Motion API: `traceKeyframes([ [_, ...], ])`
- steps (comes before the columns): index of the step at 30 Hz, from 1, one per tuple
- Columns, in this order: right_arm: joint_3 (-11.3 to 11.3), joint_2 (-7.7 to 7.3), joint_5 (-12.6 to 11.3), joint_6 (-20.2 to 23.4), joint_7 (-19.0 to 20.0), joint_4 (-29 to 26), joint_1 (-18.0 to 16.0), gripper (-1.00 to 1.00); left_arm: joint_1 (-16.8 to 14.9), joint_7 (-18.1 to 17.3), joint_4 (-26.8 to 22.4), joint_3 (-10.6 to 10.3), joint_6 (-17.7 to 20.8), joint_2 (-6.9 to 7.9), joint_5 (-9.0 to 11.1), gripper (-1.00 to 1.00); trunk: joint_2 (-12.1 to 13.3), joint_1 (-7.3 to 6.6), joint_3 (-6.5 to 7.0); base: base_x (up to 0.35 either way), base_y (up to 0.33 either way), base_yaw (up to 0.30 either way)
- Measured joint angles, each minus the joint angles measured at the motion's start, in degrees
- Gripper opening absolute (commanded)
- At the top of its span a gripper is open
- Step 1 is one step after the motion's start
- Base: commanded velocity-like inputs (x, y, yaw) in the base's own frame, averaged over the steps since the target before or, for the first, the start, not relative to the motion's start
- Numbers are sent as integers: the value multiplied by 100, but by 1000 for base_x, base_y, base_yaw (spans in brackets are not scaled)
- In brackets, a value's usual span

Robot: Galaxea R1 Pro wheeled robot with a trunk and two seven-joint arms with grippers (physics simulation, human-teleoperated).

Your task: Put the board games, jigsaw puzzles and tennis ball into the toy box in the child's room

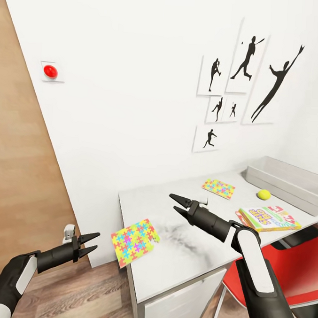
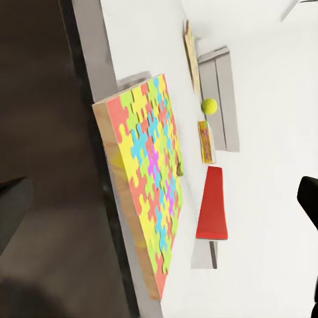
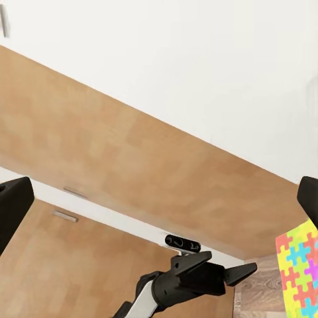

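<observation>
One jigsaw puzzle (image 1: 134,241) overhangs the worktop's (image 1: 181,254) left edge, between my grippers. My left jaws (image 1: 89,245) and right jaws (image 1: 177,203) are spread, holding nothing.

Both arms are black with smooth white covers on the thick parts, and the left hand (image 1: 93,246) and right hand (image 1: 175,203) each end in two thin, pointed black fingers, with a small grey-white block sitting on top just behind the fingers.
</observation>
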Motion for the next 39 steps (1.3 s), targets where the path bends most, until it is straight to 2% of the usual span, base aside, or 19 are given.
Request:
traceKeyframes([
  [7,0,-3,-5,-180,23,1,14,100,0,1,-1,2,1,0,0,100,-281,154,-126,0,0,0],
  [20,0,-4,3,-257,14,1,26,100,0,2,1,2,1,0,0,100,-803,439,-359,0,0,0],
  [28,4,2,-2,-264,1,1,26,100,0,-1,0,0,2,0,1,100,-804,440,-360,0,0,0],
  [36,8,-1,-7,-265,-1,-1,26,100,0,-5,1,0,1,0,0,100,-1124,615,-503,0,0,0],
  [39,9,1,-11,-261,0,0,26,100,0,-5,0,0,2,0,1,100,-1125,616,-503,0,0,-32],
])
